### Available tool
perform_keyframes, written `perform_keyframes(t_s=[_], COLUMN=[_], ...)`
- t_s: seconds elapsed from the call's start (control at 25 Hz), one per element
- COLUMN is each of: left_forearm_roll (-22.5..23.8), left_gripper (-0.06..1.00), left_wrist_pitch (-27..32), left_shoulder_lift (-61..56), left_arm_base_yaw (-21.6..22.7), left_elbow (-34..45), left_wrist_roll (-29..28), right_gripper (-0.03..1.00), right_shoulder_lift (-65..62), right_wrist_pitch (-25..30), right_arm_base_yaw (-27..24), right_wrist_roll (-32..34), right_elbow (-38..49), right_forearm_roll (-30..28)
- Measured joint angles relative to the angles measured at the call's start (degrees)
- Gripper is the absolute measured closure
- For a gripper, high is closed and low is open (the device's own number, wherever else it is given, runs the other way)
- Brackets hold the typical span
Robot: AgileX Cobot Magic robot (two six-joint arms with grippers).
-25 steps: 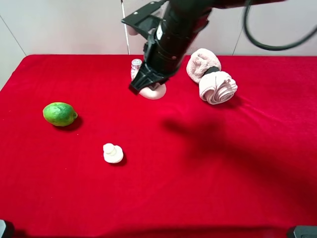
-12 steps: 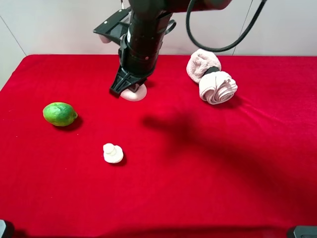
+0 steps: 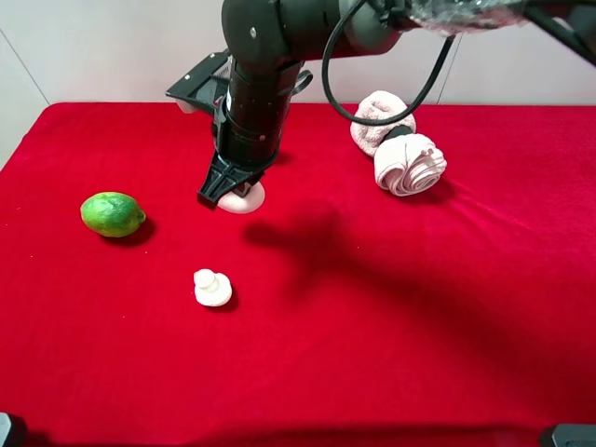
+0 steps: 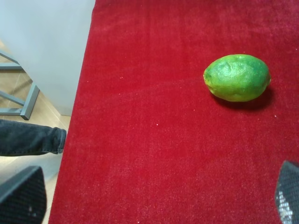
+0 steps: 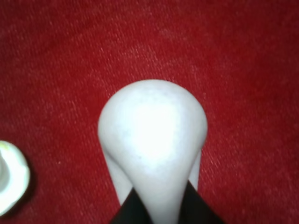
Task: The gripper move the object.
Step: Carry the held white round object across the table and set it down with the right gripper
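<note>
Under R gripper (image 3: 222, 192) — object (image 3: 248, 197) half-hidden

The right arm (image 3: 256, 84) is made up of a bulky, glossy black cylindrical body, from which a flat black bracket (image 3: 197, 86) juts at one side and beside which a thick black cable (image 3: 325, 70) is looped. It is tapered down to the narrow black right gripper (image 3: 222, 191), of which only two plain black wedge-shaped fingers (image 5: 132, 212) are shown in the right wrist view. Of the left gripper (image 4: 159, 168), two dark fingers (image 4: 21, 198) covered in a fine mesh-like texture are seen only in part.
</note>
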Motion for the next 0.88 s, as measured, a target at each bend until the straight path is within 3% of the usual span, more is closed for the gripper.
perform_keyframes(t_s=[0.88], left_forearm_roll=[0.00], left_gripper=[-0.03], left_wrist_pitch=[-0.17], left_shoulder_lift=[0.00], left_arm_base_yaw=[0.00], left_elbow=[0.00], left_wrist_roll=[0.00], right_gripper=[0.99], right_shoulder_lift=[5.97], right_wrist_pitch=[-4.82], right_arm_base_yaw=[0.00], right_wrist_roll=[-0.22], right_elbow=[0.00], right_forearm_roll=[-1.32])
